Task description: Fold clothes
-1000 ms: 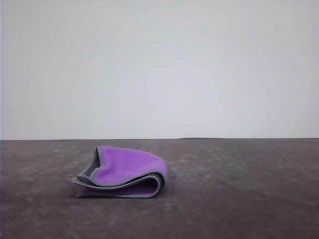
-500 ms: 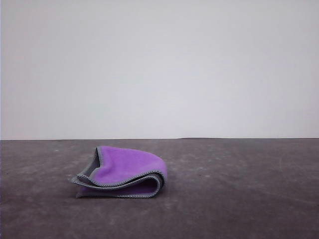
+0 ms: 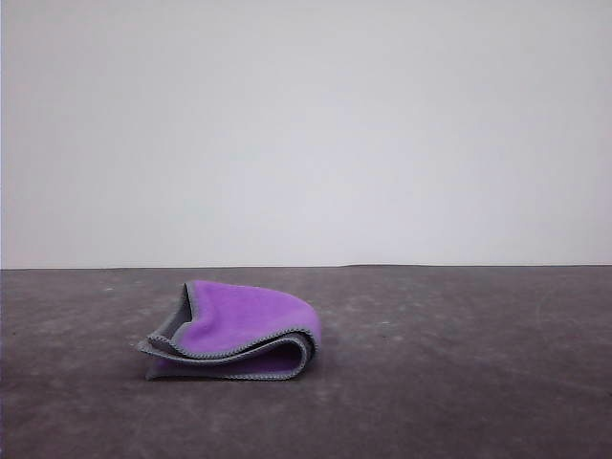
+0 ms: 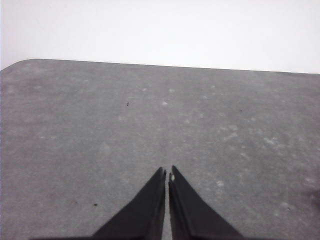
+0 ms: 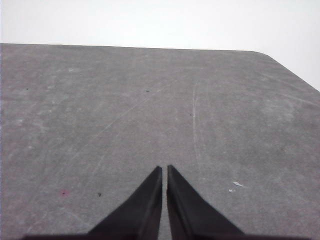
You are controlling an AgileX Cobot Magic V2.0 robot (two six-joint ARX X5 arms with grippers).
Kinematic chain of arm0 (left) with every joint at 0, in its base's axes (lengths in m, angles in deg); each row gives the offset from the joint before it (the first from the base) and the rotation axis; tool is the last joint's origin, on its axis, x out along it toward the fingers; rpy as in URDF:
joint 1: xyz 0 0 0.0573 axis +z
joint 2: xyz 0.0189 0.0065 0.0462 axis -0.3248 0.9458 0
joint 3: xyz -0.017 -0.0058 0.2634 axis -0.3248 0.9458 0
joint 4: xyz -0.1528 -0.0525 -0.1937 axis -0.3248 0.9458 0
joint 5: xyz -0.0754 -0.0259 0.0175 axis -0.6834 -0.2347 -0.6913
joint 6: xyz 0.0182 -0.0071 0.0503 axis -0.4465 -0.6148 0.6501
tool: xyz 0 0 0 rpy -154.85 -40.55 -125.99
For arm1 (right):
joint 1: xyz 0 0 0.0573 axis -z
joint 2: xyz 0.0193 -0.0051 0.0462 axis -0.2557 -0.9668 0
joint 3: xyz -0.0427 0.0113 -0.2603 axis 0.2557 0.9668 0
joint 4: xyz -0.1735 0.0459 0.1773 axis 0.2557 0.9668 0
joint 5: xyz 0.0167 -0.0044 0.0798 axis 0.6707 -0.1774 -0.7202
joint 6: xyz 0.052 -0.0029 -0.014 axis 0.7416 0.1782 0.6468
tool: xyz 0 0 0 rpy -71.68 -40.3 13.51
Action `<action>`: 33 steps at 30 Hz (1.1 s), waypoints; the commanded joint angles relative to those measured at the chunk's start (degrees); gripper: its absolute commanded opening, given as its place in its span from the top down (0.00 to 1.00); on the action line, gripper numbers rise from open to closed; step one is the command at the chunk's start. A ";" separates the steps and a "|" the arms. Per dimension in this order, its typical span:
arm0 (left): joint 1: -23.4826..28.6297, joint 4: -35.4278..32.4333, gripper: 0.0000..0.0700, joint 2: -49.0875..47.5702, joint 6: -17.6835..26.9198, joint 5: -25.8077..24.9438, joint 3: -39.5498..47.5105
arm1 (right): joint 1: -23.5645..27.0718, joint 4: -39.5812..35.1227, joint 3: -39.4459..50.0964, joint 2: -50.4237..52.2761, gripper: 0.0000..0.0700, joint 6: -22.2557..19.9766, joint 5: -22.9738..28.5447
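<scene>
Nothing is moving between the earlier front views and the current one: the cloth is lying in the same spot with the same folds.

Left side. The left claw is pointing out over bare grey tabletop. Its two dark fingers are lying close together, with only a narrow slit showing between them and nothing held. The surface ahead of it is showing small pale specks, and a rounded tabletop corner is appearing at the far edge against a white wall.

Centre. In the front view the cloth is resting on the tabletop, left of the middle and near the camera. It is sitting folded over on itself in loose layers, with the bright purple face turned outward and upward. The light grey stitched edging is tracing the curved front of the fold, and a strip of the dark grey face is showing at the left end. The layers are bulging rather than lying flat.

Right side. The right claw is pointing over scratched grey tabletop, its fingers drawn nearly together and gripping nothing. A rounded corner of the tabletop is appearing at the far edge.
</scene>
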 commanded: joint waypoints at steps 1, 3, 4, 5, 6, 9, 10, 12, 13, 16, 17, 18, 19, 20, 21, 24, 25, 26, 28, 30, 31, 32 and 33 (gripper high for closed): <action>0.00 -0.67 1.00 -0.07 0.52 -0.07 1.09 | 0.00 -0.52 0.26 0.09 0.98 0.61 0.00; 0.00 -0.66 1.00 -0.07 0.52 -0.07 1.09 | 0.00 -0.52 0.26 0.09 0.98 0.61 0.02; 0.02 -0.66 1.00 -0.07 0.51 -0.07 1.09 | 0.00 -0.52 0.26 0.09 0.98 0.61 0.00; 0.00 -0.66 1.00 -0.07 0.50 -0.07 1.09 | 0.00 -0.52 0.26 0.09 0.98 0.61 0.00; 0.00 -0.66 1.00 -0.07 0.50 -0.07 1.09 | 0.00 -0.52 0.26 0.09 0.98 0.61 0.00; 0.00 -0.66 1.00 -0.07 0.52 -0.07 1.09 | 0.00 -0.52 0.26 0.09 0.98 0.61 0.00; 0.00 -0.66 1.00 -0.07 0.52 -0.07 1.09 | 0.00 -0.52 0.26 0.09 0.98 0.61 0.00; 0.00 -0.67 1.00 -0.07 0.52 -0.07 1.09 | 0.00 -0.52 0.26 0.09 0.98 0.61 0.02; 0.00 -0.66 1.00 -0.07 0.52 -0.07 1.09 | 0.00 -0.52 0.26 0.09 0.98 0.61 0.02; 0.00 -0.66 1.00 -0.07 0.52 -0.07 1.09 | 0.00 -0.52 0.26 0.09 0.98 0.61 0.00; 0.00 -0.66 1.00 -0.07 0.52 -0.07 1.09 | 0.00 -0.52 0.26 0.09 0.98 0.61 0.00; 0.00 -0.66 1.00 -0.07 0.51 -0.07 1.09 | 0.00 -0.52 0.26 0.09 0.98 0.61 0.02; 0.00 -0.66 1.00 -0.07 0.52 -0.07 1.09 | 0.00 -0.52 0.26 0.09 0.98 0.61 0.00; 0.00 -0.67 1.00 -0.07 0.52 -0.07 1.09 | 0.00 -0.52 0.26 0.09 0.98 0.61 0.00; 0.00 -0.66 1.00 -0.07 0.52 -0.07 1.09 | 0.00 -0.52 0.26 0.09 0.98 0.61 0.00; 0.00 -0.66 1.00 -0.07 0.51 -0.07 1.09 | 0.00 -0.52 0.26 0.09 0.98 0.61 0.00; 0.00 -0.66 1.00 -0.07 0.52 -0.07 1.09 | 0.00 -0.52 0.26 0.09 0.98 0.61 0.00; 0.00 -0.66 1.00 -0.07 0.52 -0.07 1.09 | 0.00 -0.52 0.26 0.09 0.98 0.61 0.00; 0.00 -0.67 1.00 -0.07 0.51 -0.07 1.09 | 0.00 -0.52 0.26 0.09 0.98 0.61 0.00; 0.00 -0.68 1.00 -0.07 0.52 -0.07 1.09 | 0.00 -0.52 0.26 0.09 0.98 0.61 0.00; 0.00 -0.66 1.00 -0.07 0.52 -0.07 1.09 | 0.00 -0.52 0.26 0.09 0.98 0.61 0.00; 0.00 -0.68 1.00 -0.07 0.52 -0.07 1.09 | 0.00 -0.52 0.26 0.09 0.98 0.61 0.00; 0.00 -0.66 1.00 -0.07 0.50 -0.07 1.09 | 0.00 -0.52 0.26 0.09 0.98 0.61 0.00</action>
